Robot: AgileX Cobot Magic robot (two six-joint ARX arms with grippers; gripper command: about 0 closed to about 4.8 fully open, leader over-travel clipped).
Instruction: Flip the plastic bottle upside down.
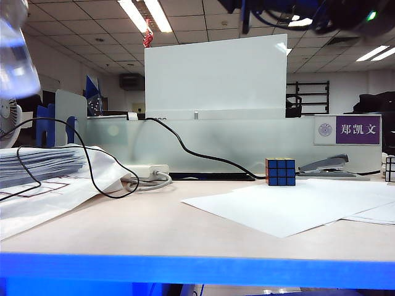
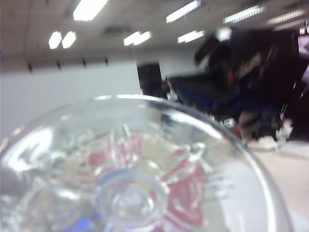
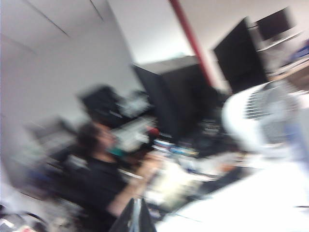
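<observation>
The plastic bottle hangs in the air at the top left corner of the exterior view, clear and blurred, well above the table. In the left wrist view its clear base fills the picture end-on, with the red label showing through. My left gripper is hidden behind the bottle and holds it. My right gripper shows two dark fingertips pressed together with nothing between them, pointing out at the blurred office. Dark parts of the right arm cross the top right of the exterior view.
A Rubik's cube stands at the back of the table beside a grey stapler. White paper sheets lie right of the middle. A power strip, a black cable and a paper stack sit left. A glass partition closes the back.
</observation>
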